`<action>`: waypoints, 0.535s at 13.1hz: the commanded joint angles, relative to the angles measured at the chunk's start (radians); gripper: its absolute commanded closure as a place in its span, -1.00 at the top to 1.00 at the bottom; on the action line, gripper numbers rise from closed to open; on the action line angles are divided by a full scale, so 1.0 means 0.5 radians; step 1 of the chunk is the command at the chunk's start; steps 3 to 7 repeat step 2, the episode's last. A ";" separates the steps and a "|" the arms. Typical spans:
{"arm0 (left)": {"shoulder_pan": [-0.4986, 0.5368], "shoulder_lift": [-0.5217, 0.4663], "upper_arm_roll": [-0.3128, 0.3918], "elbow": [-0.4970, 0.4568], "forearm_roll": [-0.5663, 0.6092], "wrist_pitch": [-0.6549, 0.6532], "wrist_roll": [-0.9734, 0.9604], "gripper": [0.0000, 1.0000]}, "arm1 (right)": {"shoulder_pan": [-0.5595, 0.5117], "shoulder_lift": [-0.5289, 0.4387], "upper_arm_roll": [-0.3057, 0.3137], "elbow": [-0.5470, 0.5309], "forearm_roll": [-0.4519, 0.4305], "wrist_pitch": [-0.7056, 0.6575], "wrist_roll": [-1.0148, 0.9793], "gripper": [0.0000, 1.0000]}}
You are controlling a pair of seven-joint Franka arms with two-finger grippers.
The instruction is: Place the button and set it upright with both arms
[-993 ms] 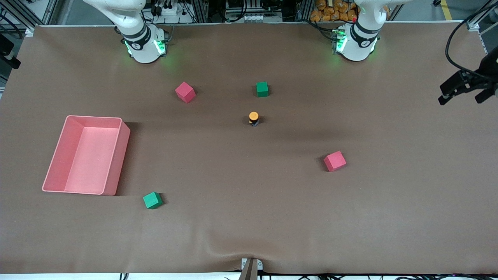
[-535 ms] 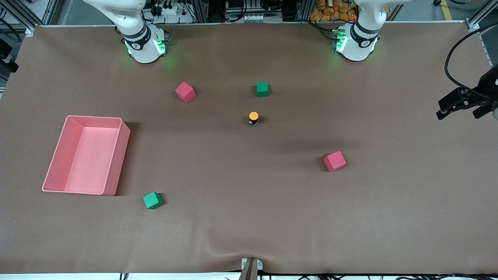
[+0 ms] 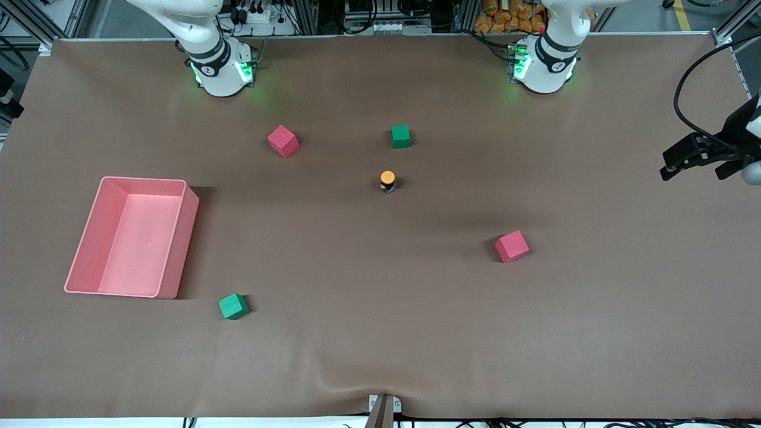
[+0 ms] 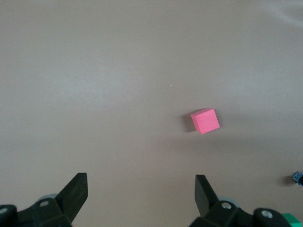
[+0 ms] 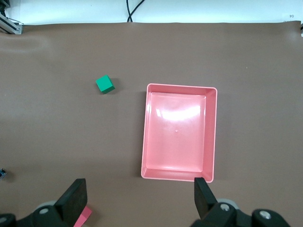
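Observation:
The button (image 3: 387, 180) stands upright on its black body, orange cap up, near the middle of the brown table, with neither gripper near it. My left gripper (image 3: 692, 171) hangs open and empty over the table's edge at the left arm's end. In the left wrist view its open fingers (image 4: 140, 182) frame bare table, with a red cube (image 4: 205, 121) ahead of them. My right gripper (image 5: 138, 187) is open and empty, high over the table beside the pink bin (image 5: 145, 132); its fingers do not show in the front view.
A pink bin (image 3: 185, 238) sits toward the right arm's end. Two red cubes (image 3: 282, 141) (image 3: 511, 246) and two green cubes (image 3: 401, 136) (image 3: 233, 306) lie scattered around the button. The green cube (image 5: 104, 84) beside the bin shows in the right wrist view.
My left gripper has drifted lower in the front view and slightly toward the table's middle, still open. The button and cubes have not moved.

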 commanded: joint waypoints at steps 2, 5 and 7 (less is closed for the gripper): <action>-0.019 0.030 -0.010 0.049 -0.039 -0.077 0.020 1.00 | -0.009 0.023 0.002 -0.006 0.008 0.070 0.009 1.00; -0.019 0.030 -0.010 0.049 -0.039 -0.077 0.020 1.00 | -0.009 0.023 0.002 -0.006 0.008 0.070 0.009 1.00; -0.019 0.030 -0.010 0.049 -0.039 -0.077 0.020 1.00 | -0.009 0.023 0.002 -0.006 0.008 0.070 0.009 1.00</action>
